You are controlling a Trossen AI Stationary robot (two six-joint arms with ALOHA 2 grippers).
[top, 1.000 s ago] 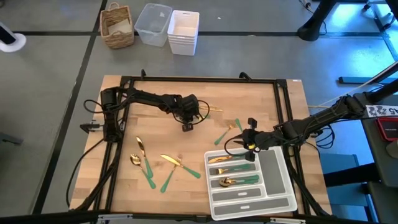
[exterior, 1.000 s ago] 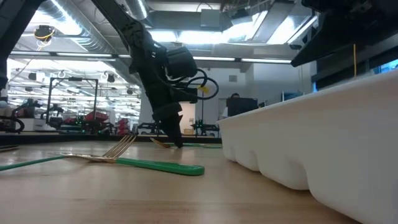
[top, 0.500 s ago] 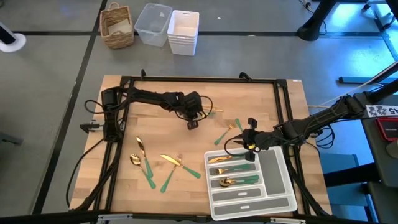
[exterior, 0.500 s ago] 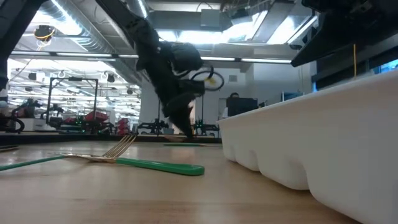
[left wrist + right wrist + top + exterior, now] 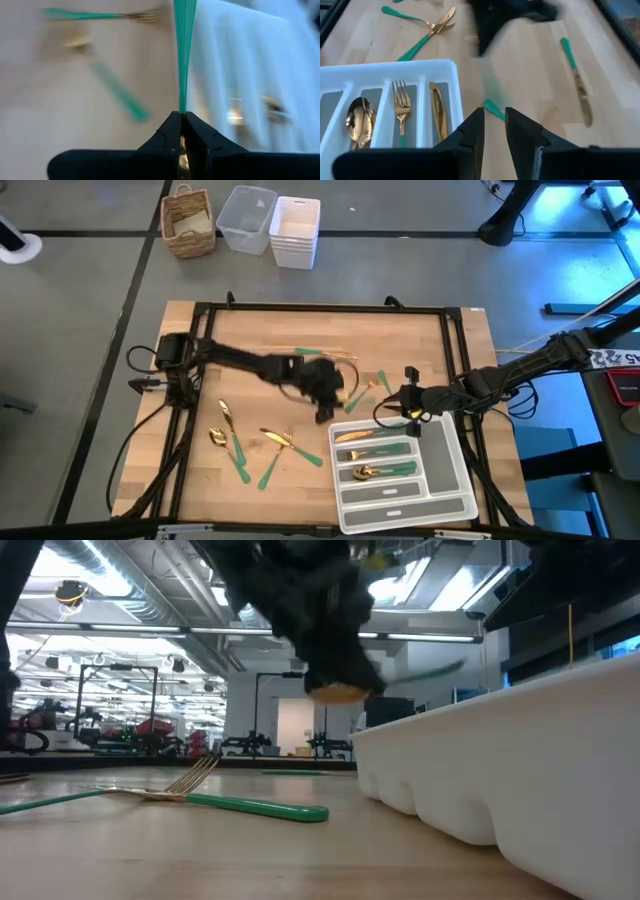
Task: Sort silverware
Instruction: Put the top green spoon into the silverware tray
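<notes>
Carrying a green-handled utensil [image 5: 184,55] above the desk [image 5: 250,340], the left gripper [image 5: 322,385] hung just beside the far left corner of the white tray [image 5: 455,470] — fingers pressed together on the piece, whose slim handle stood out straight ahead of them in the left wrist view. Its head was hidden between the fingers, so the type could not be told.

The tray already held spoons, a fork [image 5: 399,116] and a knife [image 5: 437,112], one kind to a compartment. More pieces lay loose on the desk: a fork [image 5: 215,795] near the low camera and a knife [image 5: 577,82] well apart from the tray.

The right gripper [image 5: 408,408] waited at the tray's far edge, fingers slightly apart and empty.

Judged advice: confirm the piece's type first, turn the handle parallel to the matching compartment, lower until the piece sits within the walls, then release — a high or crooked release risks bridging a divider.
</notes>
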